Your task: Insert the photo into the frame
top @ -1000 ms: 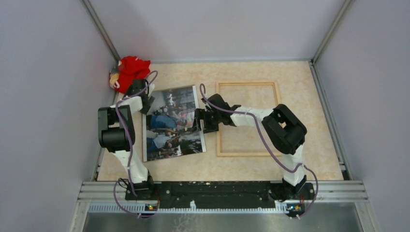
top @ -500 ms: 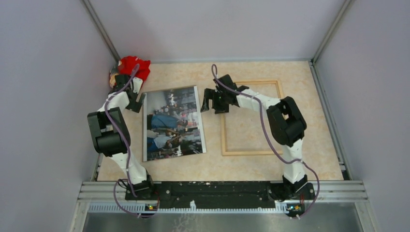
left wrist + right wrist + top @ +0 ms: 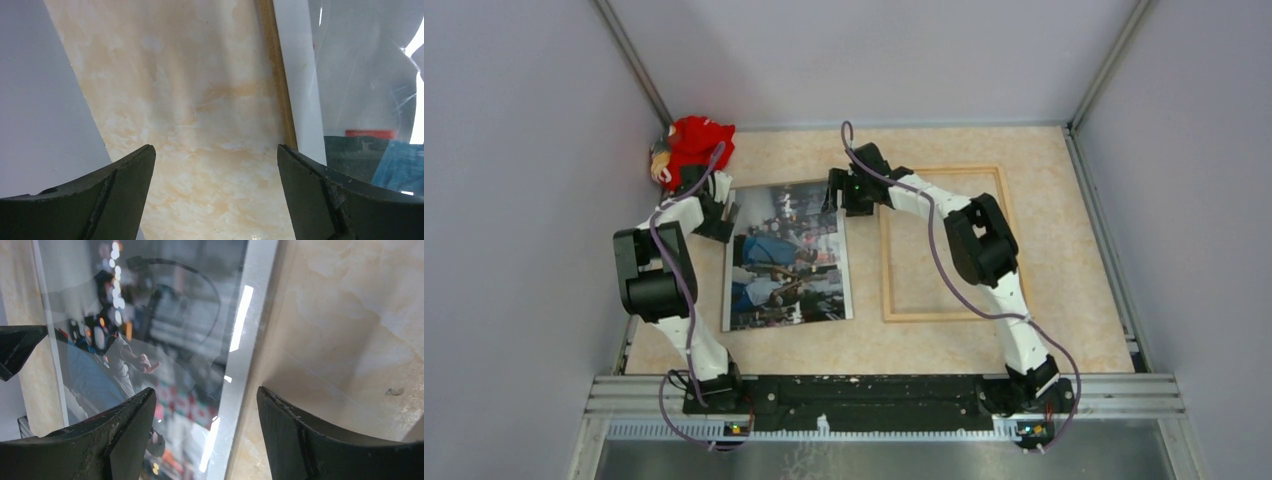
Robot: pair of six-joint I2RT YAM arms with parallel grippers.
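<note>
Glossy crowd-scene photo [image 3: 786, 255]: a large rectangular print in blue, grey and red with a thin white border, lying picture side up on the mottled beige tabletop [image 3: 1064, 300], left of centre.
Light-wood frame [image 3: 964, 170]: a thin rectangular picture frame, lying flat at the photo's 3 o'clock, just beside it and apart from it.
Left gripper [image 3: 714, 215]: a black two-finger claw, hovering at the photo's 11 o'clock corner with its fingers released wide and grasping nothing.
Left wrist view: bare tabletop is filling the gap between the fingers, while the photo's white border is running just outside the 3 o'clock finger [image 3: 325, 200]; a thin brown strip [image 3: 277, 75] is showing along that border.
Right gripper [image 3: 839, 190]: hanging over the photo's 1 o'clock corner, fingers spread and holding nothing.
Right wrist view: the photo's white edge is running up through the gap, the print lying under the 9 o'clock finger [image 3: 115, 440] and bare tabletop under the other; whether either tip is touching down, the view is not telling.
Red plush toy [image 3: 696, 142]: sitting at the photo's 11 o'clock, in the corner against the left wall.
</note>
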